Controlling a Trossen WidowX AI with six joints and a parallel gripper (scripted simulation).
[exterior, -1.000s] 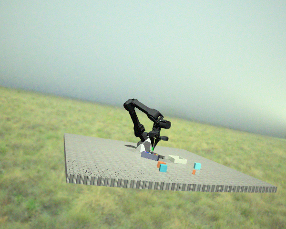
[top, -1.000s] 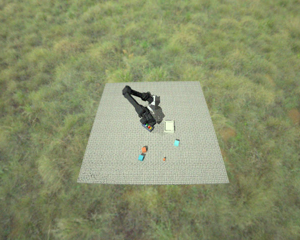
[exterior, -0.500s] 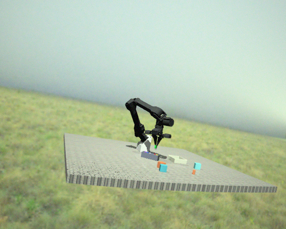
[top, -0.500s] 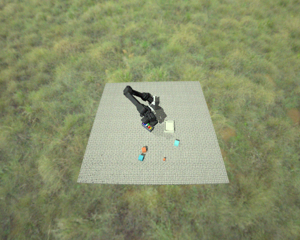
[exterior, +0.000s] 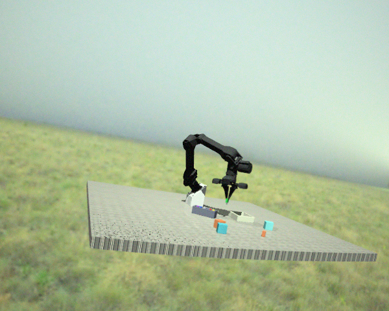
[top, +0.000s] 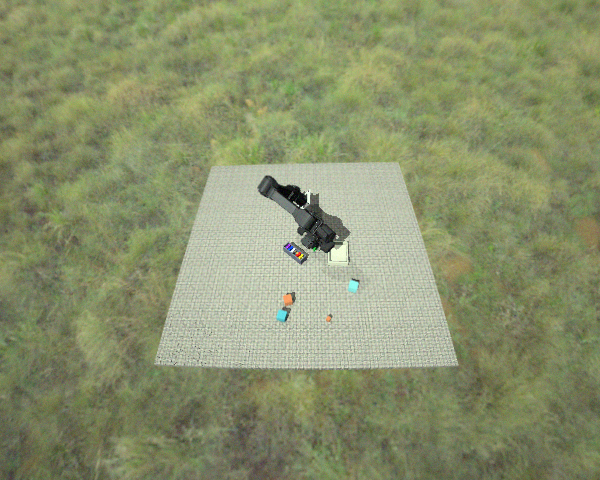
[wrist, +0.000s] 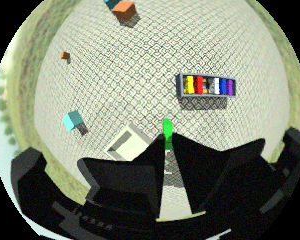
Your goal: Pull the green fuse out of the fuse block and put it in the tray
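My gripper (exterior: 227,199) (wrist: 167,136) is shut on the green fuse (top: 314,249) (exterior: 226,201) (wrist: 167,129) and holds it in the air, between the fuse block and the tray. The dark fuse block (top: 295,253) (exterior: 203,212) (wrist: 179,90) stands to one side with yellow, red, white, blue and purple fuses in it and a gap between the red and the white. The pale tray (top: 338,264) (exterior: 242,219) (wrist: 142,136) lies on the other side; in the wrist view it is left of the fingers and partly hidden by them. Nothing shows in its visible part.
A light cyan cube (top: 353,285) (exterior: 268,225) (wrist: 73,120) is beyond the tray. An orange cube (top: 288,299) (wrist: 124,10) and a blue cube (top: 281,315) (exterior: 222,228) stand close together. A small orange block (top: 328,318) (exterior: 263,233) (wrist: 65,55) lies near the front.
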